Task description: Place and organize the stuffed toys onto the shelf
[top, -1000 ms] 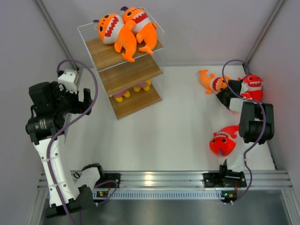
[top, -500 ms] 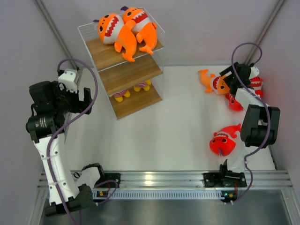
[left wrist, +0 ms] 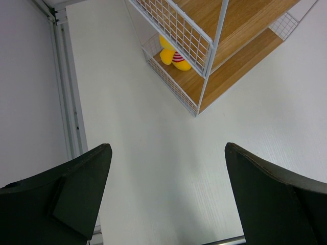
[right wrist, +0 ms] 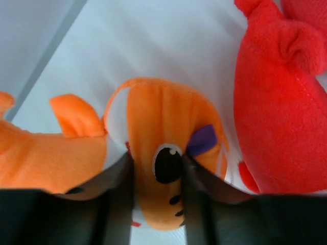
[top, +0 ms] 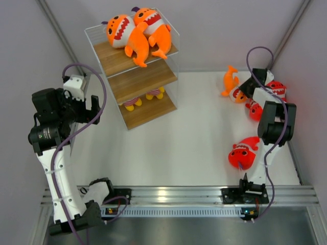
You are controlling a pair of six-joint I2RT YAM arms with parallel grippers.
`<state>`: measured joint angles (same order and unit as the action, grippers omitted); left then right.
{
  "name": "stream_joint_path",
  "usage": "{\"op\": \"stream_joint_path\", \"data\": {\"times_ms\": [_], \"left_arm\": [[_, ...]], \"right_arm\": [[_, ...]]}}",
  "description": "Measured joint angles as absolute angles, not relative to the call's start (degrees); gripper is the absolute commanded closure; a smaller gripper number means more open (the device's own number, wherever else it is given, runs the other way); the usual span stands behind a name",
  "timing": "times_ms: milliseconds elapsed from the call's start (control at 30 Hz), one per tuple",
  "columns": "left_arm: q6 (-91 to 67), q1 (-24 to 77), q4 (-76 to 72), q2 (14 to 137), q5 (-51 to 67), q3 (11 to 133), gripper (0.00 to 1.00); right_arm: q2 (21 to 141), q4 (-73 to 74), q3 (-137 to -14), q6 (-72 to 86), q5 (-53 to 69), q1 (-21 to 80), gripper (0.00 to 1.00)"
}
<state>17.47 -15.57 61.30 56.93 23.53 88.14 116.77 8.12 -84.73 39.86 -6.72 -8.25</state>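
Observation:
Two orange sharks [top: 137, 31] lie on the top board of the shelf [top: 138, 76] at the back left. My right gripper [top: 244, 90] is shut on the head of a third orange shark [top: 233, 84] at the back right; the right wrist view shows its eye squeezed between my fingers [right wrist: 159, 168]. A red shark [top: 270, 94] lies just right of it and also shows in the right wrist view [right wrist: 278, 97]. Another red shark [top: 243, 153] lies nearer the front right. My left gripper [left wrist: 166, 189] is open and empty, left of the shelf [left wrist: 214, 61].
Two small yellow-footed striped figures [top: 143, 98] stand on the shelf's lowest board; one shows in the left wrist view [left wrist: 173, 55]. Grey walls close the left, right and back. A metal rail [top: 173, 196] runs along the front.
My right gripper moved toward the back, closed on the orange shark's head and turned it, so its tail now points up and back. The left arm has not moved.

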Motion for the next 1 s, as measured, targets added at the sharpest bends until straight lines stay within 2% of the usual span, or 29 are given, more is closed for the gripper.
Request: {"op": "stream_joint_path", "data": {"times_ms": [33,167,267,367,500,600,767,900,1000], "left_arm": [[17.43,-15.57,61.3,56.93,23.51,88.14,0.02],[17.21,-15.57,61.3,56.9,23.53,88.14,0.02],[17.08,-15.57,61.3,56.88,23.83,88.14,0.02],[16.99,-15.57,61.3,56.84,24.97,88.14,0.02],[16.58,-15.57,61.3,56.73,28.03,88.14,0.02],[16.27,-15.57,61.3,56.75,30.74,88.14,0.02],[15.64,-15.57,61.28,56.73,35.53,88.12,0.02],[15.16,-15.57,61.3,56.1,38.79,87.61,0.02],[14.96,-15.57,61.32,55.29,41.67,86.85,0.02]], "right_arm": [[117.23,8.1,-85.45,39.55,-6.57,-8.25,1.0],[117.14,7.03,-85.03,38.17,-6.55,-8.27,1.0],[114.08,3.07,-79.94,35.7,-5.43,-8.21,1.0],[106.8,1.43,-72.84,29.1,-3.73,-7.25,1.0],[90.8,-1.54,-63.02,11.57,-3.81,-1.8,1.0],[75.88,-5.67,-56.25,-4.51,0.27,7.2,1.0],[56.62,-7.46,-49.5,-29.08,14.37,23.07,0.94],[51.86,-4.84,-50.22,-42.24,17.82,35.66,0.91],[54.63,-2.15,-54.41,-51.35,15.86,48.4,0.97]]}}
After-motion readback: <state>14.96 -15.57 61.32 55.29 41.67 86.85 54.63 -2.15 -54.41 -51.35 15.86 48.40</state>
